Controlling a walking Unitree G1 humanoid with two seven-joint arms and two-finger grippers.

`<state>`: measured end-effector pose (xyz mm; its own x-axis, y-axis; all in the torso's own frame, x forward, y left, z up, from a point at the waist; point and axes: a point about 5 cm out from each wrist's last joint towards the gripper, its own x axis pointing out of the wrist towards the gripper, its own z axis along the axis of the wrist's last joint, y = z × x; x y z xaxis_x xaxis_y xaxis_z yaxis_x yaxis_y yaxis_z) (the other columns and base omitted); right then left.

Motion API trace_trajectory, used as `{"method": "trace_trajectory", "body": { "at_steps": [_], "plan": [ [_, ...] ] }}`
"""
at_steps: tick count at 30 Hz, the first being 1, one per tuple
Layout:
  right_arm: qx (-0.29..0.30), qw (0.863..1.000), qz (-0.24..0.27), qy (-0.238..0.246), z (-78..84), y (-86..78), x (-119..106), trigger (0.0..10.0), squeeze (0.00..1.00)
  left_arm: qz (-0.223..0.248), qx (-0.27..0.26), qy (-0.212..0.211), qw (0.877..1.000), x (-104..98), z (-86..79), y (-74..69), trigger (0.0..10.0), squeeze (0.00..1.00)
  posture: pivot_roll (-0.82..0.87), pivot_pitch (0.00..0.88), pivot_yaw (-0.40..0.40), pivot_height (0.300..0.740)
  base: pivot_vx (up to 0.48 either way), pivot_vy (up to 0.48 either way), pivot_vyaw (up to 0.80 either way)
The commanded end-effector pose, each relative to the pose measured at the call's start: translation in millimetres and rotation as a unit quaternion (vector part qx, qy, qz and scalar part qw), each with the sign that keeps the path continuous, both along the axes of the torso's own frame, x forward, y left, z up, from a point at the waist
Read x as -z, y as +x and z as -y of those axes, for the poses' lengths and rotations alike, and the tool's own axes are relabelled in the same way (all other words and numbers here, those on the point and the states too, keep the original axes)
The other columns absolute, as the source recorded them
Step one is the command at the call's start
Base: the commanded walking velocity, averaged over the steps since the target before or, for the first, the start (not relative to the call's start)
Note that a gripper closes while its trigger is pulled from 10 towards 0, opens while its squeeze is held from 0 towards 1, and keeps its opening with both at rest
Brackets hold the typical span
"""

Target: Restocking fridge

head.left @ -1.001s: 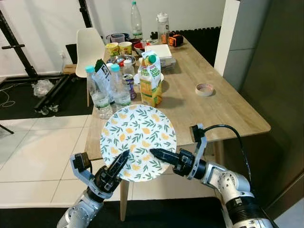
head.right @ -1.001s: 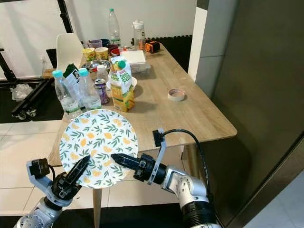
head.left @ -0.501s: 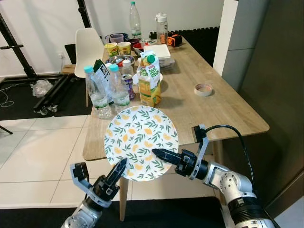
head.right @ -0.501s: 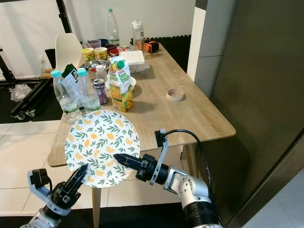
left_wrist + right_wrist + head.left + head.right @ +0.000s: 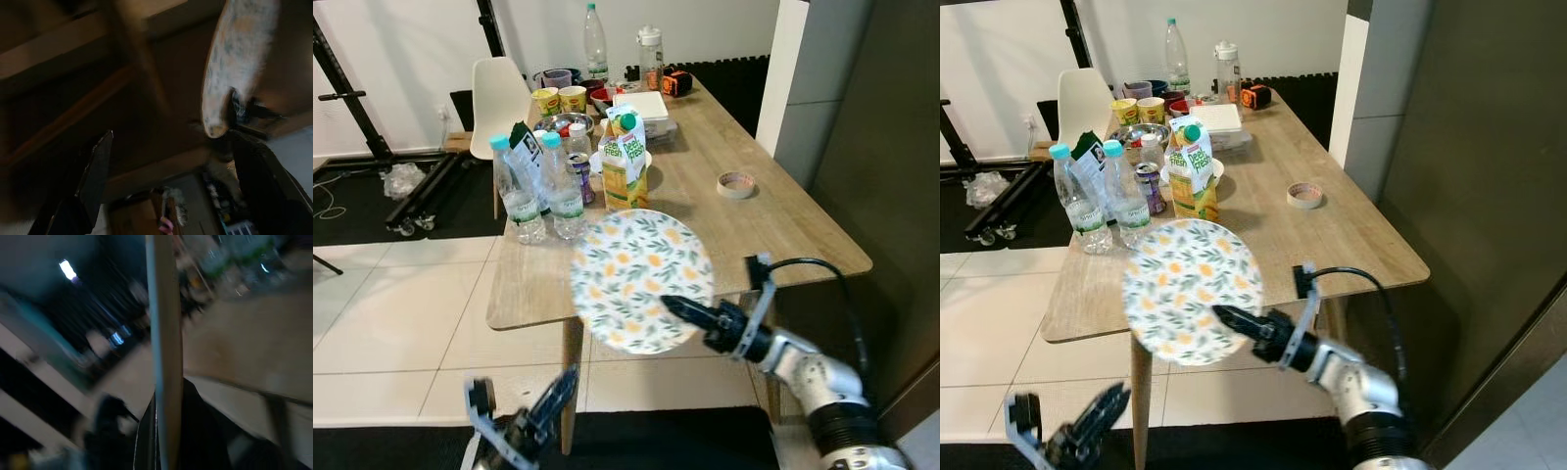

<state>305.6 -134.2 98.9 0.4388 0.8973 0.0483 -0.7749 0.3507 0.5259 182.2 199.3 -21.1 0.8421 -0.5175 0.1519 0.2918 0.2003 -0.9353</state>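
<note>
A round plate (image 5: 636,274) with a lemon and leaf pattern hangs in the air in front of the wooden table's (image 5: 773,220) near edge, tilted toward me. My right gripper (image 5: 669,303) is shut on its lower right rim. The right wrist view looks along the plate (image 5: 164,333) edge-on between the black fingers. My left gripper (image 5: 556,397) hangs low below the table edge, open and holding nothing, well apart from the plate. From the left wrist camera the plate (image 5: 234,63) appears above, blurred.
On the table stand a juice carton (image 5: 625,162), two water bottles (image 5: 519,191), a can (image 5: 579,176), cups, bowls and a tape roll (image 5: 735,183). A white chair (image 5: 499,98) is at the far left. A dark tall panel (image 5: 891,147) rises on the right.
The left gripper has let go of the plate and dropped low. The right gripper has carried the plate to the right, alone.
</note>
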Motion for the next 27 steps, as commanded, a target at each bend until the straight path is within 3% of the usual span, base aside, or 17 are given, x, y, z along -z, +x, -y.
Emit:
{"method": "trace_trajectory", "body": {
  "at_steps": [1, 3, 4, 5, 6, 9, 10, 14, 15, 16, 17, 18, 21, 23, 24, 26, 27],
  "plan": [
    [-0.027, 0.997, 0.007, -0.072, -0.1, -7.7, 15, 0.0, 0.00, -0.038, -0.030, 0.033, 0.998, 8, -13.2, -5.9, 10.0, 1.00, -0.04, 0.000, 0.023, 0.740, 0.000, 0.000, 0.00],
    [-0.042, 0.991, 0.012, -0.126, 4.2, -12.0, 23, 0.0, 0.00, -0.056, -0.043, 0.040, 0.997, 13, -14.7, -9.0, 10.0, 1.00, -0.04, 0.000, 0.023, 0.740, 0.000, 0.000, 0.00],
    [-0.042, 0.991, 0.012, -0.126, 4.2, -12.0, 23, 0.0, 0.00, -0.056, -0.043, 0.040, 0.997, 13, -14.7, -9.0, 10.0, 1.00, -0.04, 0.000, 0.023, 0.740, 0.000, 0.000, 0.00],
    [-0.085, 0.969, 0.016, -0.233, 13.2, -23.6, 42, 0.0, 0.00, -0.101, -0.064, 0.065, 0.991, 24, -15.8, -17.0, 10.0, 1.00, -0.05, 0.000, 0.020, 0.740, 0.000, 0.000, 0.00],
    [-0.085, 0.969, 0.016, -0.233, 13.2, -23.6, 42, 0.0, 0.00, -0.101, -0.064, 0.065, 0.991, 24, -15.8, -17.0, 10.0, 1.00, -0.05, 0.000, 0.020, 0.740, 0.000, 0.000, 0.00],
    [-0.124, 0.936, 0.021, -0.329, 19.3, -35.4, 63, 0.0, 0.00, -0.146, -0.086, 0.099, 0.981, 34, -17.9, -23.9, 10.0, 1.00, -0.05, 0.000, 0.020, 0.740, 0.000, 0.000, 0.00],
    [-0.124, 0.936, 0.021, -0.329, 19.3, -35.4, 63, 0.0, 0.00, -0.146, -0.086, 0.099, 0.981, 34, -17.9, -23.9, 10.0, 1.00, -0.05, 0.000, 0.020, 0.740, 0.000, 0.000, 0.00],
    [-0.122, 0.835, 0.005, -0.537, 47.6, -52.5, 110, 0.0, 0.00, -0.235, -0.181, 0.176, 0.939, 46, -36.7, -27.9, 10.0, 1.00, -0.05, 0.000, 0.016, 0.740, 0.000, 0.000, 0.00],
    [-0.094, 0.816, -0.006, -0.571, 55.8, -53.9, 117, 0.2, 0.00, -0.250, -0.196, 0.191, 0.929, 47, -41.2, -29.6, 10.0, 0.62, -0.05, 0.000, 0.016, 0.740, 0.000, 0.000, 0.00],
    [-0.094, 0.816, -0.006, -0.571, 55.8, -53.9, 117, 0.2, 0.00, -0.250, -0.196, 0.191, 0.929, 47, -41.2, -29.6, 10.0, 0.62, -0.05, 0.000, 0.016, 0.740, 0.000, 0.000, 0.00],
    [-0.067, 0.802, -0.020, -0.594, 63.6, -57.5, 124, 4.9, 0.00, -0.263, -0.206, 0.207, 0.919, 49, -44.8, -31.7, 10.0, 0.22, -0.05, 0.000, 0.016, 0.740, 0.000, 0.000, 0.00],
    [-0.041, 0.787, -0.037, -0.614, 72.0, -63.2, 132, 10.0, 0.00, -0.278, -0.212, 0.219, 0.911, 51, -47.3, -34.4, 10.0, 0.00, -0.05, 0.000, 0.015, 0.740, 0.000, 0.000, 0.00],
    [-0.007, 0.776, -0.060, -0.628, 81.0, -71.5, 139, 10.0, 0.00, -0.294, -0.211, 0.246, 0.899, 53, -49.5, -38.6, 10.0, 0.00, -0.05, 0.000, 0.013, 0.740, 0.000, 0.000, 0.00],
    [0.100, 0.762, -0.127, -0.627, 100.4, -91.4, 153, 10.0, 0.00, -0.327, -0.217, 0.289, 0.873, 58, -54.6, -48.6, 10.0, 0.00, -0.06, 0.000, 0.006, 0.740, 0.000, 0.000, 0.00],
    [0.100, 0.762, -0.127, -0.627, 100.4, -91.4, 153, 10.0, 0.00, -0.327, -0.217, 0.289, 0.873, 58, -54.6, -48.6, 10.0, 0.00, -0.06, 0.000, 0.006, 0.740, 0.000, 0.000, 0.00],
    [0.197, 0.739, -0.215, -0.607, 118.9, -122.9, 168, 10.0, 0.00, -0.354, -0.227, 0.317, 0.850, 63, -56.7, -58.4, 10.0, 0.00, -0.06, 0.000, 0.004, 0.740, 0.000, 0.000, 0.00],
    [0.213, 0.738, -0.238, -0.595, 120.3, -131.1, 171, 10.0, 0.00, -0.358, -0.220, 0.324, 0.848, 64, -54.9, -60.3, 10.0, 0.00, -0.06, 0.000, 0.004, 0.740, 0.000, 0.000, 0.00]
  ]
}}
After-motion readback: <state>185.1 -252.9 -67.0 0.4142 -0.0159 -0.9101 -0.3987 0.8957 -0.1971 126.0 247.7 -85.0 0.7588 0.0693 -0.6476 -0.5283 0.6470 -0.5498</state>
